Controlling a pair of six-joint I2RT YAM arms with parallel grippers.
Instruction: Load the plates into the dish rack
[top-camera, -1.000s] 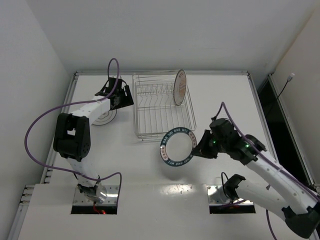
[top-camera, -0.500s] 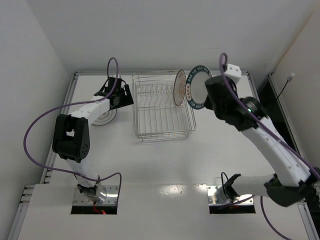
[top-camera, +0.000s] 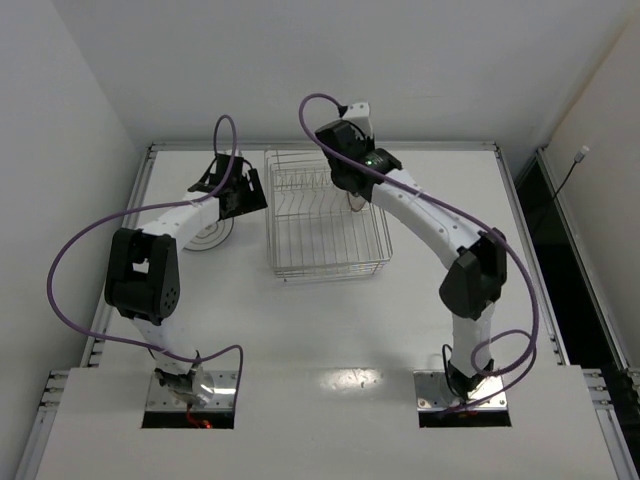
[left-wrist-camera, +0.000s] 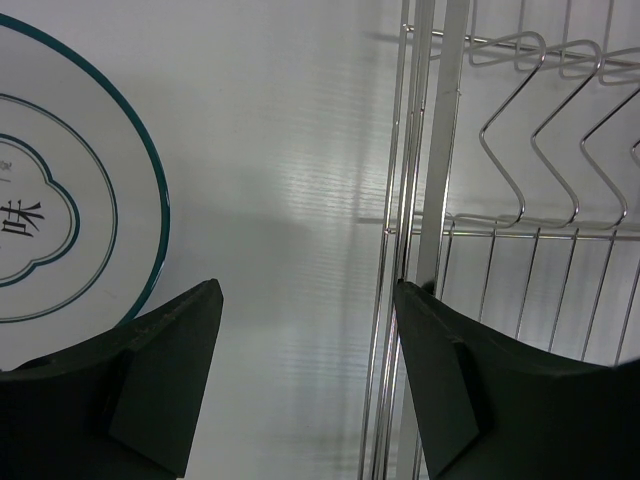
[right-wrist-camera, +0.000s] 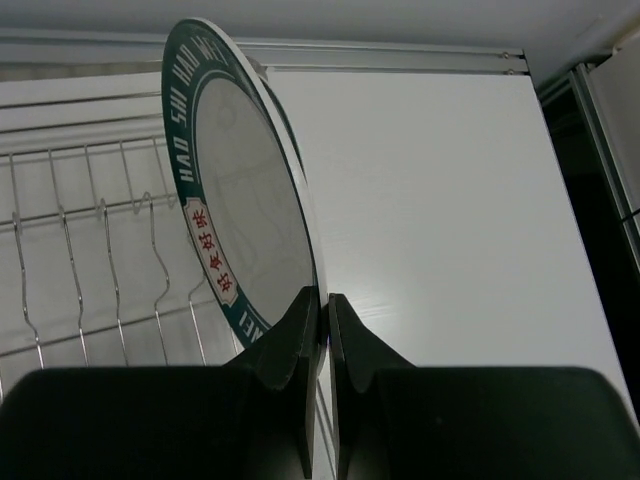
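Right wrist view gives you the clearest look. The right end effector (right-wrist-camera: 322, 335) is clamped on the rim of the lettered-rim plate (right-wrist-camera: 235, 190), which stands on edge above the right part of the dish rack (right-wrist-camera: 105, 260). The plate's lowest edge is hidden behind the fingers (right-wrist-camera: 290, 345), so you cannot tell whether it sits between the tines or touches the wire. From the top external camera that plate is almost wholly covered by the right arm (top-camera: 420, 212). The arm reaches across the rack's far right corner, so the plate already standing there is mostly hidden from you too.

The left end effector (left-wrist-camera: 305, 370) is open with nothing between its fingers. It hangs over the bench (left-wrist-camera: 280, 150), in the strip between the rack's left wall and the white plate with thin teal rings (left-wrist-camera: 60, 190). That plate lies flat on the bench just beside the rack, outside it. The left edge of the left wrist view cuts it off, and the character at its centre shows only in part.

Count: three plates you can confirm, one rack, two arms.
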